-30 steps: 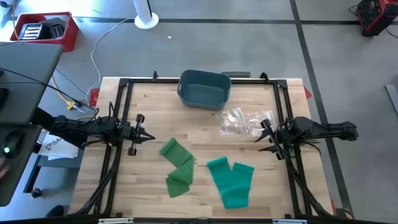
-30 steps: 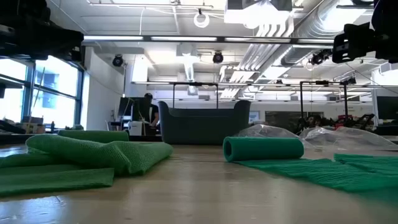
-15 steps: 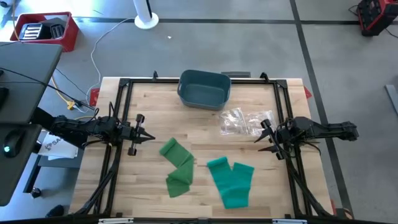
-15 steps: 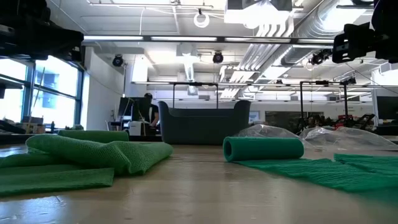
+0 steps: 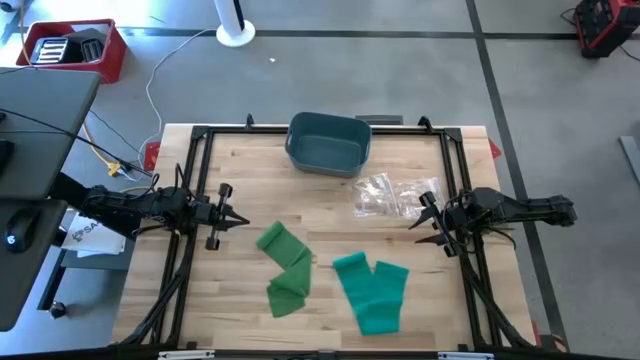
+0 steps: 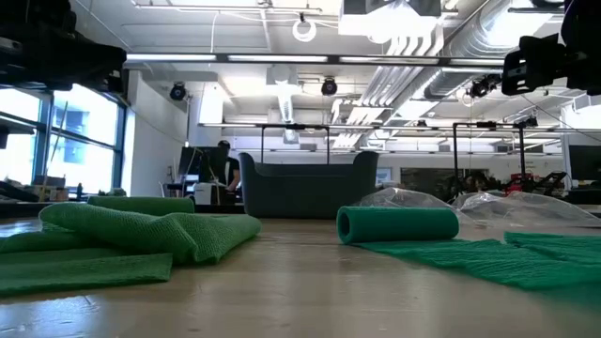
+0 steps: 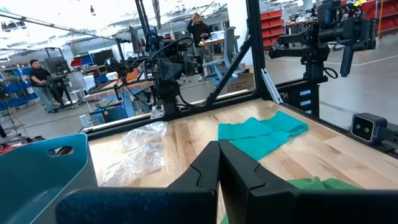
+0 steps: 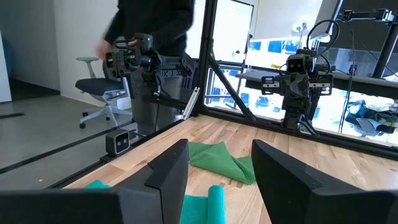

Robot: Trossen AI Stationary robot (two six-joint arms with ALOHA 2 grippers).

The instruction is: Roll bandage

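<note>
Two bandages lie loose on the wooden table. The green bandage lies crumpled in folds near the middle. The teal bandage lies to its right, its far end rolled into a short roll and the rest flat on the table. My left gripper hangs level and shut above the table's left side, apart from both. My right gripper hangs level and open above the right side, with nothing between its fingers.
A blue-grey bin stands at the far edge's middle. A crumpled clear plastic bag lies near my right gripper. A black frame runs round the table. People show in the room beyond the table.
</note>
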